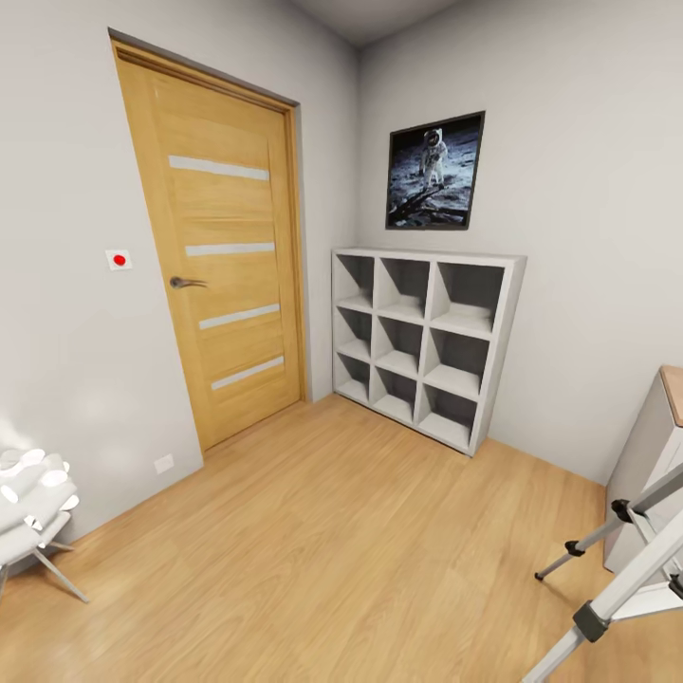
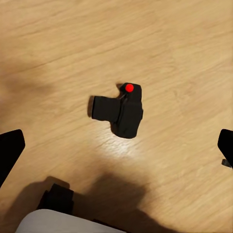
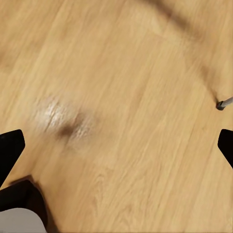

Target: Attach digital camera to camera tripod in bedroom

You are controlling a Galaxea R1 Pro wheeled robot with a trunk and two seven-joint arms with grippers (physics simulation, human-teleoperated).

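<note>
- The digital camera (image 2: 119, 111) lies on the light wood floor (image 1: 323, 550), black and boxy, with its red mark facing up; bare boards surround it on every side.
- In the left wrist view the left gripper (image 2: 116, 145) hangs above the camera with its two dark fingertips (image 2: 10, 150) spread to opposite edges of the picture, released and holding nothing, and the camera sits between them well below.
- The right gripper (image 3: 116, 148) is likewise spread wide and empty over bare floor; a single black-footed tripod leg end (image 3: 222, 103) touches the boards off to one side.
- In the head view the camera tripod (image 1: 617, 569) shows at the right edge: silver legs with black joints splay outward, one foot planted on the floor just in front of the counter (image 1: 655, 455), which has a wood top and pale sides.
- A white nine-cube shelf (image 1: 422, 341) stands against the far wall under an astronaut poster (image 1: 434, 171), its cubes empty.
- The oak door (image 1: 223, 256) is shut in the left wall, with a red-dotted switch (image 1: 119, 259) beside it.
- A white chair (image 1: 33, 512) with thin metal legs sits at the left edge, near the wall.
- The middle of the room between door, shelf and tripod is open floor.
</note>
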